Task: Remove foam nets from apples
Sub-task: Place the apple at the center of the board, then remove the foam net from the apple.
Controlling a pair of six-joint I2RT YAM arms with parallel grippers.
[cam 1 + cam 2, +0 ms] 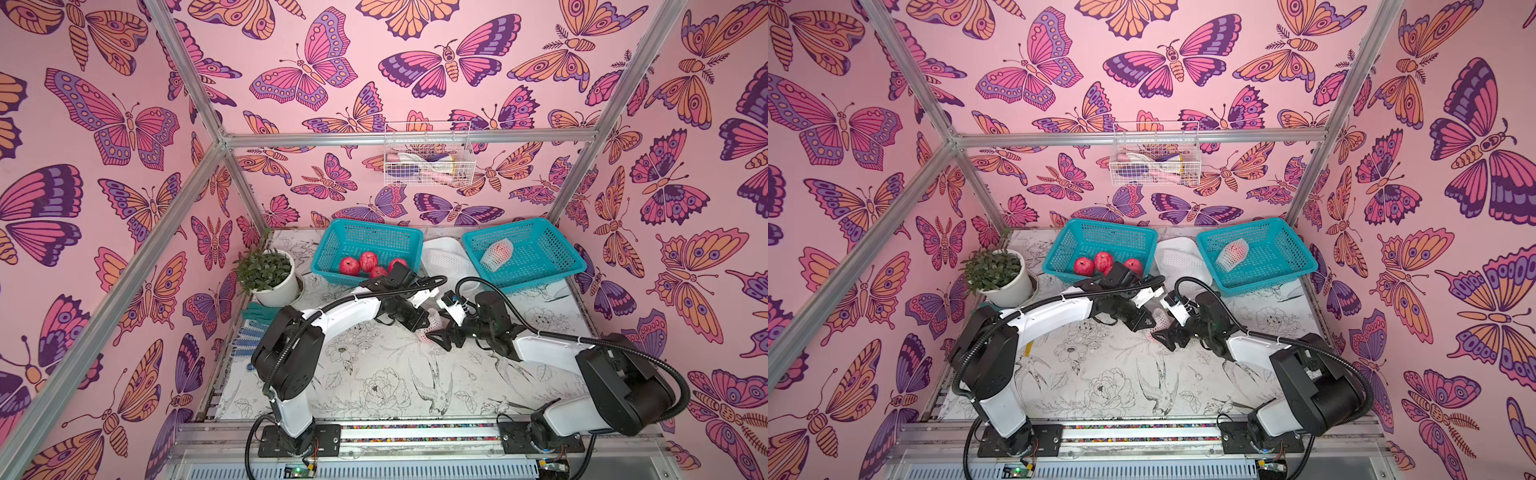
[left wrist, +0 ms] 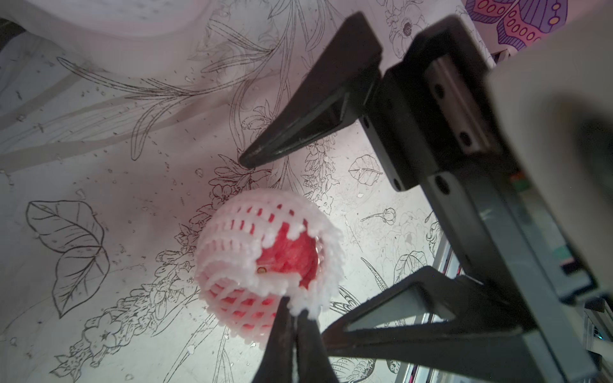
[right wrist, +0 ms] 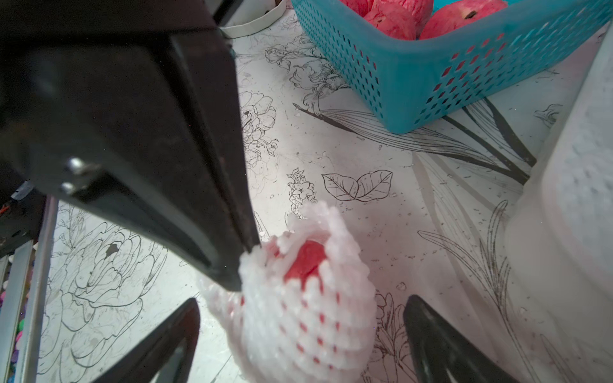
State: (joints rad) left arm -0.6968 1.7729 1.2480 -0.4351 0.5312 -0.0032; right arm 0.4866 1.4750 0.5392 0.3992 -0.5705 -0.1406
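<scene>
Flower-printed white tabletop (image 1: 374, 374): at centre the left gripper (image 2: 292, 310) is closed on the rim of a white foam mesh net (image 2: 232, 238) around a red apple (image 2: 292, 255); the right gripper (image 3: 303, 300) stands wide open astride it. At eleven o'clock a teal plastic basket (image 1: 357, 239) holds four bare apples (image 1: 368, 261); at one o'clock a second teal basket (image 1: 540, 245) holds one netted apple (image 1: 496, 253). I judge two nets are left.
</scene>
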